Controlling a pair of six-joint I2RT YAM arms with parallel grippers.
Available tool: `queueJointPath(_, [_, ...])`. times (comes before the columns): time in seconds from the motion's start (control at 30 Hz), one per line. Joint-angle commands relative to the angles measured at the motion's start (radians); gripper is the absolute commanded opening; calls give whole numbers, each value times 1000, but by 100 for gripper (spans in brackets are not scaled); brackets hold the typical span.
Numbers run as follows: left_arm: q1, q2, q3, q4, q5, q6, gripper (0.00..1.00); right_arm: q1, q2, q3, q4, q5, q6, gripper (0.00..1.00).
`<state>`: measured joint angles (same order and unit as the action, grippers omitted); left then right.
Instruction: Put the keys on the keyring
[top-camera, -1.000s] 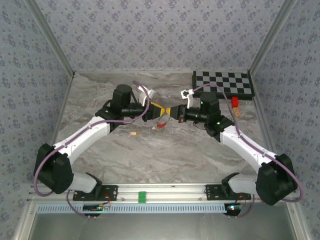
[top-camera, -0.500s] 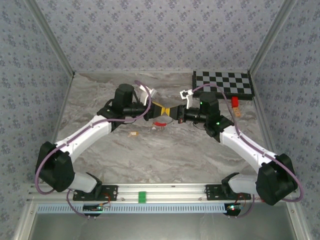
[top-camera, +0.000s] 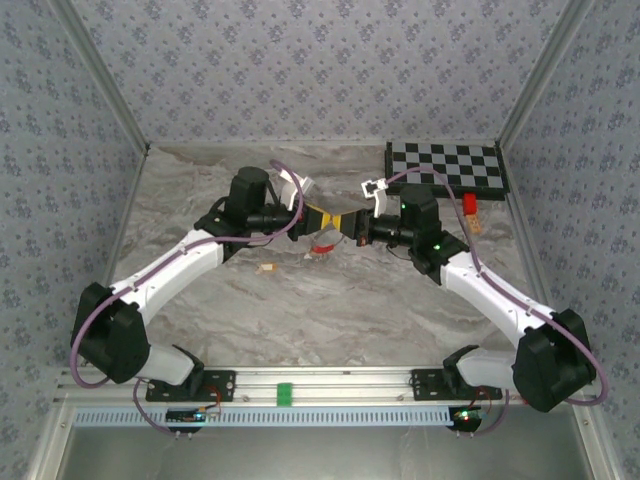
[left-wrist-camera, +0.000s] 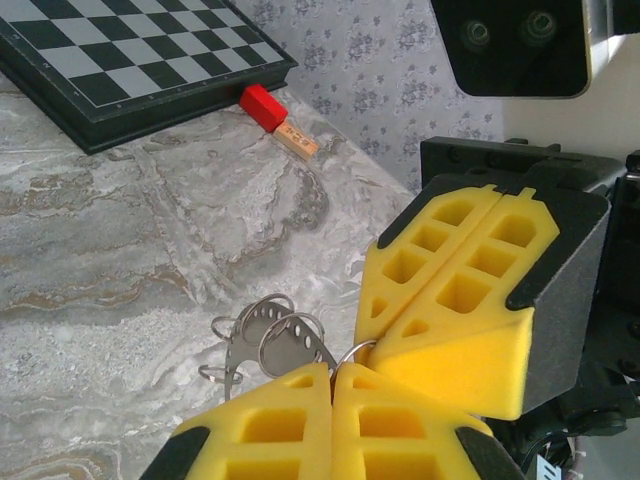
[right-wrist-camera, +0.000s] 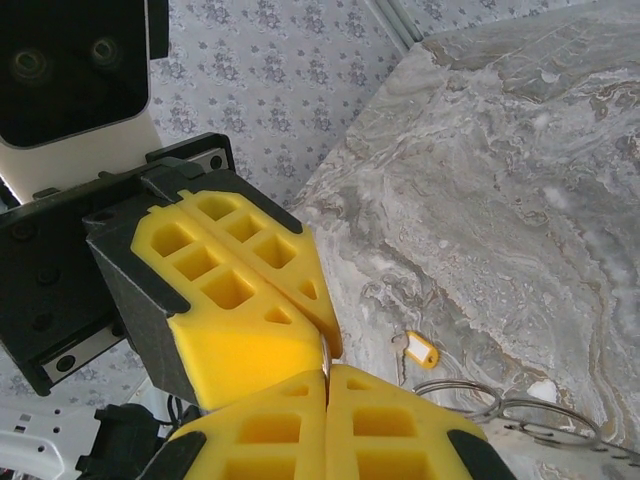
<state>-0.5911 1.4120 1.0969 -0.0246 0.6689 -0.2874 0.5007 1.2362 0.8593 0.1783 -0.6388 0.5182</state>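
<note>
Both grippers meet tip to tip above the middle of the table, left gripper (top-camera: 323, 219) and right gripper (top-camera: 352, 226). A thin silvery keyring (left-wrist-camera: 361, 350) runs between the two pairs of yellow fingers, and both are shut on it. From the ring hang a perforated metal plate (left-wrist-camera: 262, 352) with smaller rings and a red tag (top-camera: 322, 246). My left gripper (left-wrist-camera: 332, 374) faces the right gripper (left-wrist-camera: 378, 322). One key with an orange-yellow head (right-wrist-camera: 419, 350) lies on the marble (top-camera: 267, 268). A pale tan wooden block lies beside the red block.
A checkerboard (top-camera: 445, 166) lies at the back right, with a red block (top-camera: 469, 203) at its front edge. Patterned walls enclose the marble table (top-camera: 330, 300) on three sides. A green marker (top-camera: 285, 393) sits on the front rail.
My left fingers have closed onto the ring. The hanging red tag has swung slightly. Both arms stay nearly where they were.
</note>
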Motion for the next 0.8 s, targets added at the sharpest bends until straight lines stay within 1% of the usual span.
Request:
queueJointPath(0.0, [-7, -8, 7, 68, 33, -35, 0, -10, -46, -13, 12, -2, -28, 15])
queueJointPath(0.07, [-6, -12, -1, 89, 41, -47, 0, -34, -61, -41, 64, -10, -2, 24])
queueJointPath(0.23, [-4, -20, -13, 128, 53, -74, 0, -107, -78, -124, 253, -64, 137, 34])
queueJointPath(0.27, [-3, -22, -17, 135, 52, -80, 0, -120, -78, -138, 293, -68, 168, 38])
queueJointPath(0.37, [-3, -27, -28, 162, 59, -95, 0, -145, -76, -185, 440, -117, 234, 53])
queueJointPath(0.4, [-3, -27, -29, 162, 60, -96, 0, -148, -79, -201, 487, -116, 253, 56])
queueJointPath(0.47, [-3, -30, -32, 164, 60, -95, 0, -149, -81, -212, 526, -113, 259, 57])
queueJointPath(0.57, [-3, -36, -40, 166, 62, -94, 0, -150, -77, -213, 534, -122, 249, 56])
queueJointPath(0.77, [-5, -46, -43, 175, 81, -95, 0, -151, 5, -183, 602, -197, 283, 44])
